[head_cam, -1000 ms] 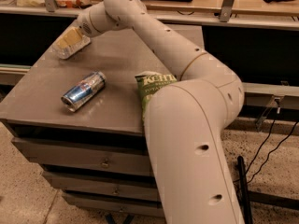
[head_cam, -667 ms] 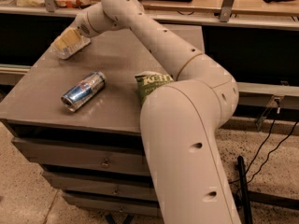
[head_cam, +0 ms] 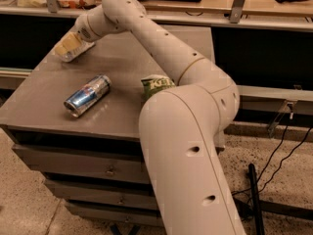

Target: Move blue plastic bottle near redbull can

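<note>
- Since the earlier frames, the arm's thick near link has swung a little to the left. The gripper end has barely shifted, and the can and the bag lie as they did.
- The blue plastic bottle sits at the far left corner of the table, tilted, right at the gripper's tip and well apart from the redbull can.
- The can lies on its side near the front left of the table, with a green chip bag to its right, partly behind the arm.
- I judge the bottle light and thin-walled. It would dent under a hard squeeze, its surface is smooth and likely slippery, and it is free to roll if laid down.
- The best hold is probably across the body at mid-length, on the label band, squeezed gently. The cap end looks too narrow to hold steadily.
- The arm reaches far forward and left from the elbow in the foreground, the forearm stretched across the table and the wrist bent down toward the corner.
- The gripper meets the bottle there, but it is still open, not closed on it.
</note>
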Controlling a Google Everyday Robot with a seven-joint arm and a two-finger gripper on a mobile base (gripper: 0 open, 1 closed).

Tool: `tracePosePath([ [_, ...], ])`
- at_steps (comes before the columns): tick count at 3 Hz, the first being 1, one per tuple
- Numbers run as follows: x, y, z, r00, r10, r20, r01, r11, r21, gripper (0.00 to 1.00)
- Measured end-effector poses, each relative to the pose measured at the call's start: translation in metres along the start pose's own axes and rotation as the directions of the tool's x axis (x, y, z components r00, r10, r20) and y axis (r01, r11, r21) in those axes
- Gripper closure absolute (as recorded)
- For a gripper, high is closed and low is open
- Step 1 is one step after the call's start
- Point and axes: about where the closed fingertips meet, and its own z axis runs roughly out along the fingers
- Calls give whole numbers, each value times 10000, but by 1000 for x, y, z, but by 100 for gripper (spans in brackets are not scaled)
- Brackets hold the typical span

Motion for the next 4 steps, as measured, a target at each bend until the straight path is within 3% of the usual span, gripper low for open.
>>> tracePosePath([
  [1, 5, 7, 7, 9984, -471, -326, 463, 9986, -267, 26],
  [2, 4, 13, 9, 9893, -1317, -622, 1289, 9905, -472, 49],
  [3, 15, 7, -5, 9776, -1766, -1144, 1730, 9841, -402, 72],
  [4, 17, 5, -9, 9754, -1821, -1245, 1789, 9832, -367, 95],
])
